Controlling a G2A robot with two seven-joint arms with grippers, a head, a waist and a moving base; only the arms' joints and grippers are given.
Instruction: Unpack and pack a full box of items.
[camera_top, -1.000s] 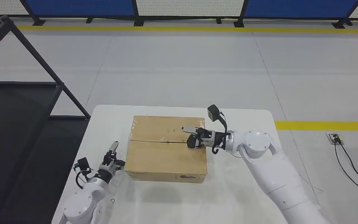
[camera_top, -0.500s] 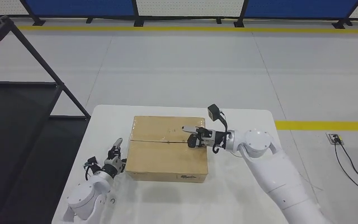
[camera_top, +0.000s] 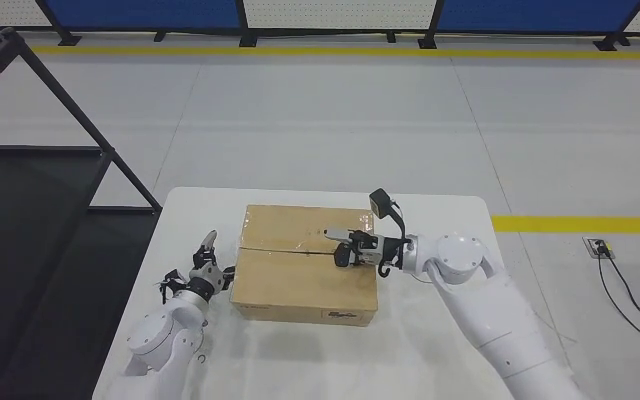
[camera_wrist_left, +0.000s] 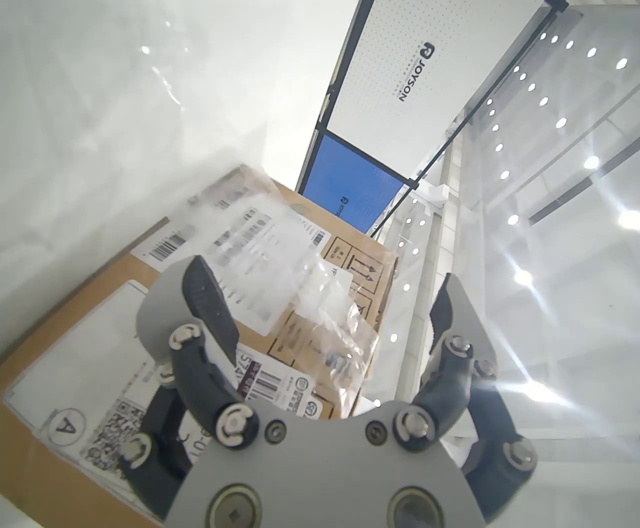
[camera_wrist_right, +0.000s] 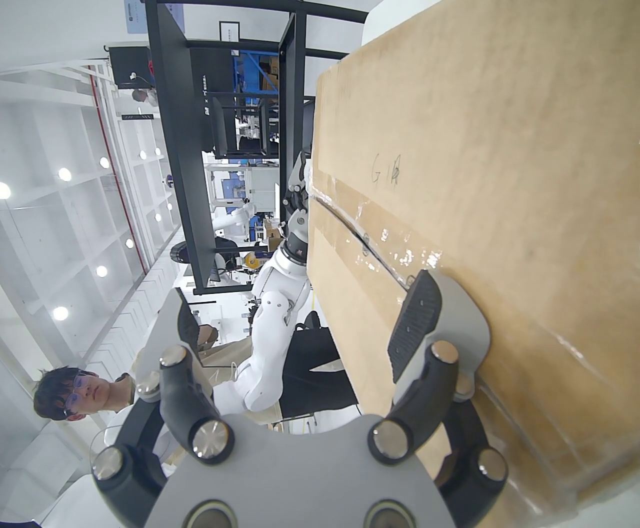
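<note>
**Closing in: left claw (camera_top: 212, 262) at the box (camera_top: 300, 280)**

Since a second ago the left arm has swung in from the near-left part of the table (camera_top: 430, 340) to the box's left side, and the box has slid slightly to the right. The left claw is spread open just beside the labelled side wall. The right claw (camera_top: 338, 243), also spread open, has one finger lying on the taped top seam. The closed cardboard box sits mid-table.

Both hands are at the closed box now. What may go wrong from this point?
1. The right hand is open with one finger by the taped seam of the box; prying there may drag the box across the table instead of lifting a flap.
2. The open left hand is at the side with the loose plastic label pouch, which may snag on it.
</note>
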